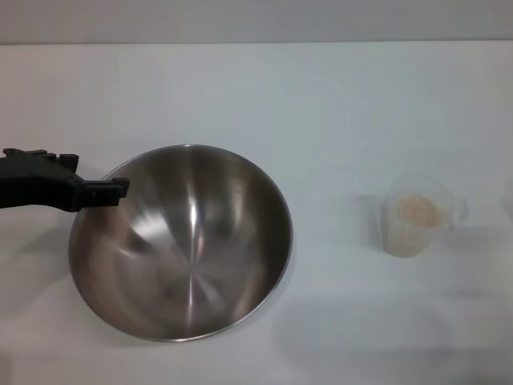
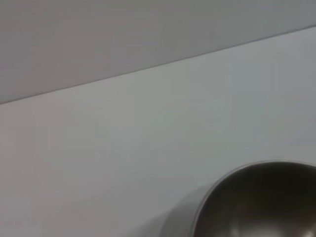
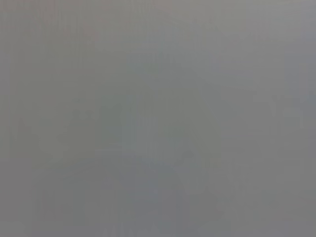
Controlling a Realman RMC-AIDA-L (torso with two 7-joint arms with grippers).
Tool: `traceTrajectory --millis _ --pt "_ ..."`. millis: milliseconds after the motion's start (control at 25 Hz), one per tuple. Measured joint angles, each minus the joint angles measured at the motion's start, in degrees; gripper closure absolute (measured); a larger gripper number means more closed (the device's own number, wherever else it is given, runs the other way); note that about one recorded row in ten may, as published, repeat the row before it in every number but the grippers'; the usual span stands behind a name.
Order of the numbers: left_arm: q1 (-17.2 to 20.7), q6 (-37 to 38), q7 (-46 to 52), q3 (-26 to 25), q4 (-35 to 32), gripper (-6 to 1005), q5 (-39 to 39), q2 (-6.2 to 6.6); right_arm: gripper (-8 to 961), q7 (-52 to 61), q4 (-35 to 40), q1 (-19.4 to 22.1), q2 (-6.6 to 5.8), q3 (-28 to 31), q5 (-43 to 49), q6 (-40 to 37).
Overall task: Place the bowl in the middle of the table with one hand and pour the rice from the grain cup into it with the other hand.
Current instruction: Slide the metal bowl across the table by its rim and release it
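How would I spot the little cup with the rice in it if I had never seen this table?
Start at the big steel bowl on the white table, where the left gripper sits at its rim. Look toward the robot's right: the grain cup stands alone there. It is small, see-through plastic, holding pale rice.

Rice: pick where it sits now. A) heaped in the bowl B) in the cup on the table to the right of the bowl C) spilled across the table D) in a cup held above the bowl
B. The rice fills the bottom of the cup, which stands alone on the table right of the bowl; the bowl holds no grains.
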State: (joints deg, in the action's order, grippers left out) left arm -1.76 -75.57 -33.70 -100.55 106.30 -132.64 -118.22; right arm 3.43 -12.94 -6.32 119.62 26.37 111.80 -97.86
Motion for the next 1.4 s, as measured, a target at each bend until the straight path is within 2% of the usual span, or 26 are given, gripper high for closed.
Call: traceTrajectory --millis 320,1000,1400 --pt "-0.2 3.0 0.8 4.9 -0.4 161 -7.0 -0.23 115 0.0 0.0 0.0 0.0 0.0 0.0 0.4" --pt "-0.8 4.5 0.1 5.7 -5.8 164 -7.3 -0.17 114 0.0 0.1 0.1 0.0 0.0 -0.1 1.2" --pt "-1.0 5.8 0.1 7.1 -6.8 189 -7.4 -0.21 114 0.0 0.1 0.1 0.0 0.0 -0.1 1.3"
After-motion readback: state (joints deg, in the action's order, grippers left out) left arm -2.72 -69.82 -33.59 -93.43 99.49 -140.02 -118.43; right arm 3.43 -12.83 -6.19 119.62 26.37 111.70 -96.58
